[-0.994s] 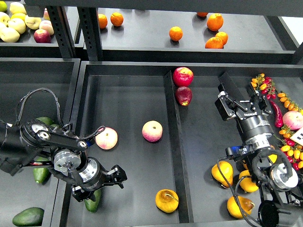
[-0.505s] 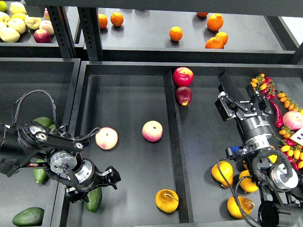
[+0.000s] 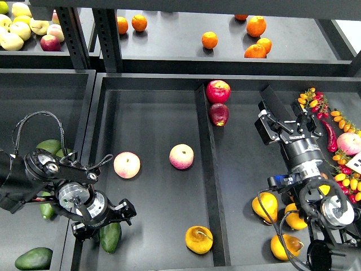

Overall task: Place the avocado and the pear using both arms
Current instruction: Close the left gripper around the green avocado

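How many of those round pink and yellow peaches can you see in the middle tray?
2. One peach lies on the left side of the tray, near the left arm. The other peach lies nearer the centre divider. None seem hidden, though the arm covers a bit of the tray's lower left corner.

The tray (image 3: 152, 113) looks like matt dark plastic or metal, smooth and faintly reflective. On it, the pear (image 3: 198, 239) has glossy golden skin catching light. Left of the pear, the avocado (image 3: 110, 237) is smooth, dull green. The right gripper (image 3: 277, 116) shows matt black casing.
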